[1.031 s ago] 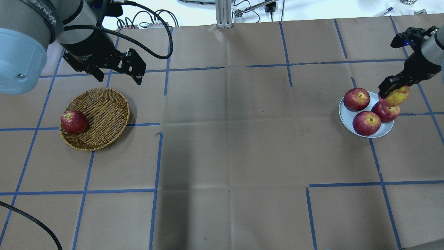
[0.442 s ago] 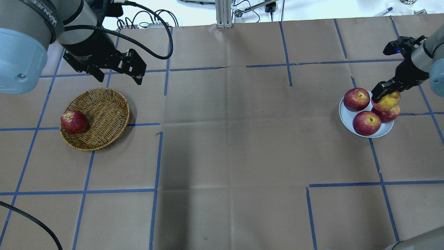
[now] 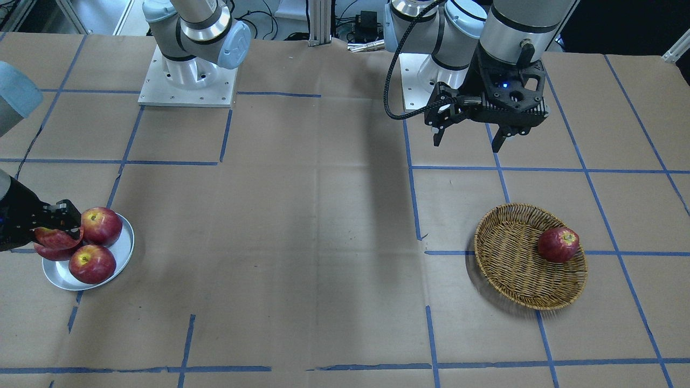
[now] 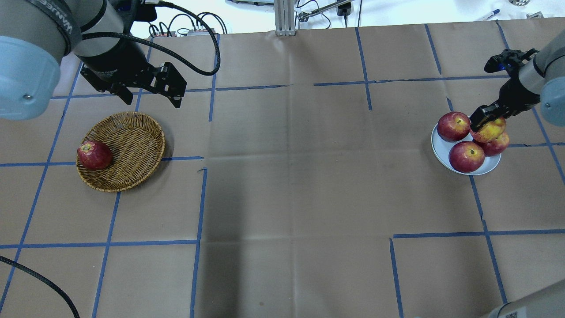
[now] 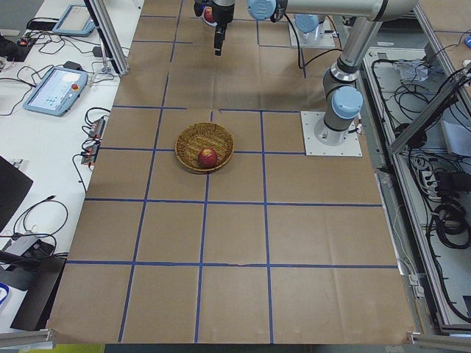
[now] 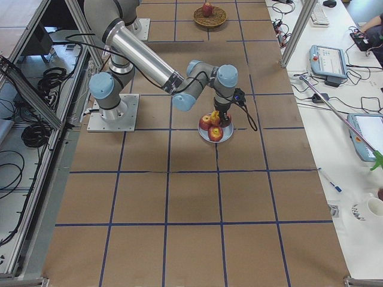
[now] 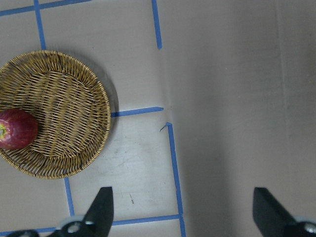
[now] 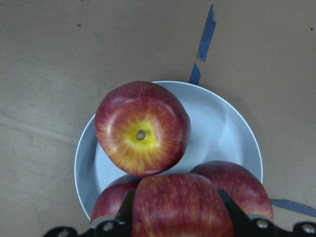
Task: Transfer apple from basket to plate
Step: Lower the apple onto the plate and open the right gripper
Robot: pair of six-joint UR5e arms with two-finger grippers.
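Note:
My right gripper [image 4: 485, 122] is shut on the apple [image 4: 490, 130], streaky orange-red with yellow. It holds it just over the silver-grey plate [image 4: 441, 152], above the far-right one of three darker red apples lying there. In the right wrist view the apple [image 8: 182, 205] sits between my fingers [image 8: 232, 210], over the plate [image 8: 227, 128]. I cannot tell if it touches the apples below. The wicker basket [image 4: 132, 145] stands at the left with one dark red apple [image 4: 94, 155] in it. My left gripper [image 4: 152, 101] hangs open and empty beyond the basket [image 7: 64, 113].
The table is covered with brown paper and a grid of blue tape lines. A black cable runs from the left arm [image 4: 194, 66]. An aluminium post [image 4: 284, 17] stands at the far edge. The plate [image 3: 121, 253] lies near the table's right end.
My right gripper has moved down with the apple, still over the apples on the plate. The left arm has not moved.

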